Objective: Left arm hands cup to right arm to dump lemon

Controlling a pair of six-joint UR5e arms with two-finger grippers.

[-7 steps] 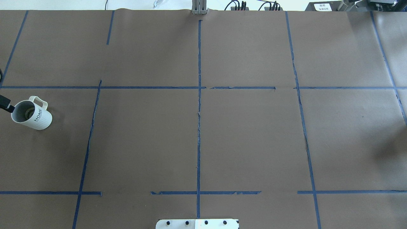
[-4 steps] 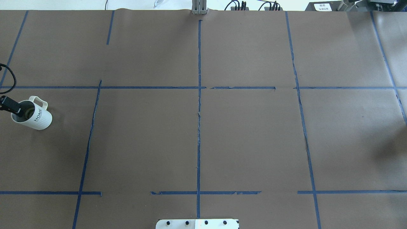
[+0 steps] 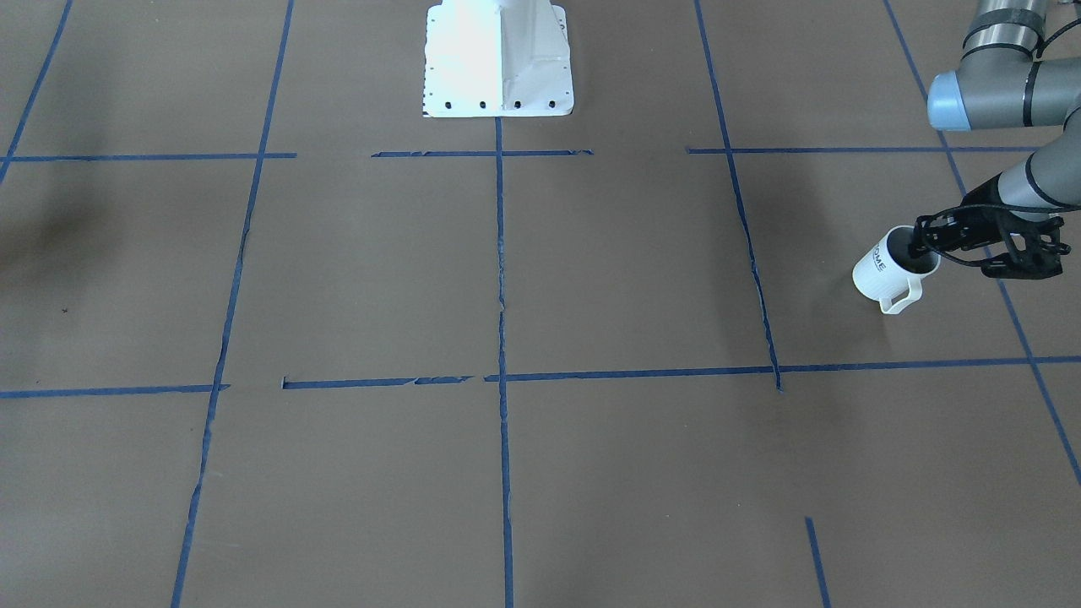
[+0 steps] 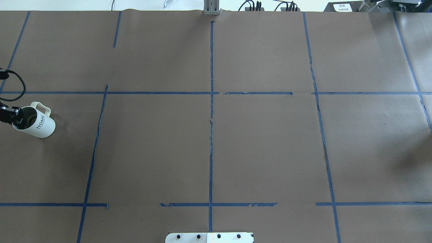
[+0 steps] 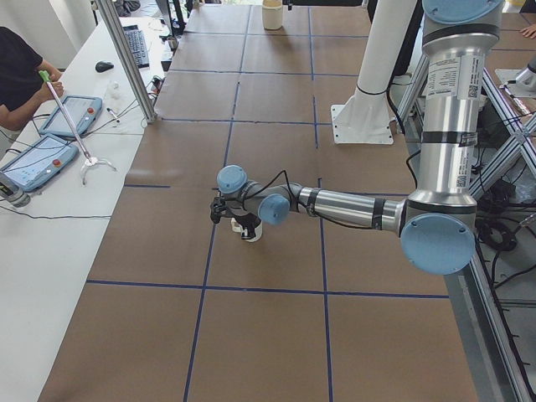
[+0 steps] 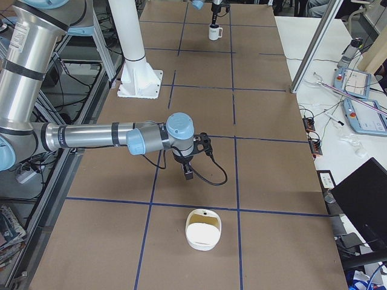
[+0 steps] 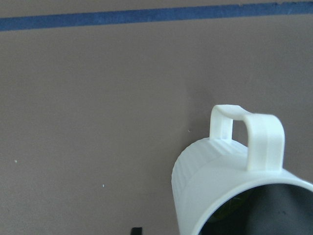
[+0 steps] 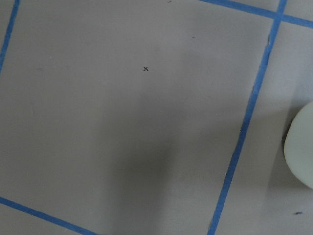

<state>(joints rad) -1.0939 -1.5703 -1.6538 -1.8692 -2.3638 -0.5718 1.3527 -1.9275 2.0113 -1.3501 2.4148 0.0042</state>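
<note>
Overhead cam looks fwd/down from behind robot; front cam faces it, steep. Side cams look along the surface [image 4: 270,152] from each end; wrist cams v. close. Overhead & front share cup [image 4: 38,126].

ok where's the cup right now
In the overhead view the cup stands at the far left edge of the table, just below the horizontal blue tape line, with the left gripper at its rim.

Bright, even light; soft shadows
</note>
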